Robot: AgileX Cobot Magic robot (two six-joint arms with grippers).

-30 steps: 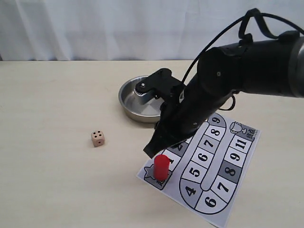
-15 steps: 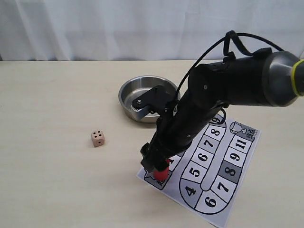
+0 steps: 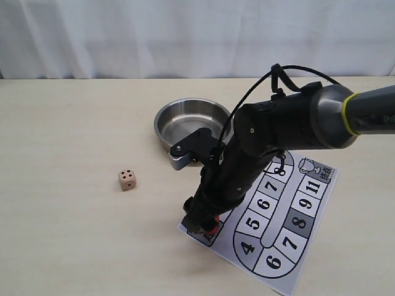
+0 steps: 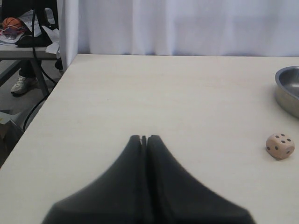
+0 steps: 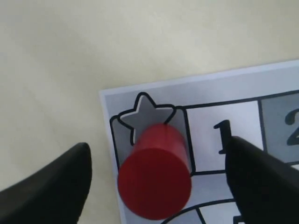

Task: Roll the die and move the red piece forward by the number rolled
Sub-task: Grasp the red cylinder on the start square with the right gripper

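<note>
The red piece stands upright on the star square of the printed game board. My right gripper is open and low around it, one finger on each side, neither touching it. In the exterior view the right gripper hides nearly all of the red piece. The die rests on the table left of the board, a four-pip face showing. My left gripper is shut on nothing, hovering over bare table, with the die off to one side.
A steel bowl sits behind the board, just beyond the right arm. The table's side edge shows in the left wrist view, with the bowl's rim at that picture's border.
The right arm has come down and toward the board's corner. Its open gripper now straddles the red piece, which stood fully in view a second ago. The die has not moved.
</note>
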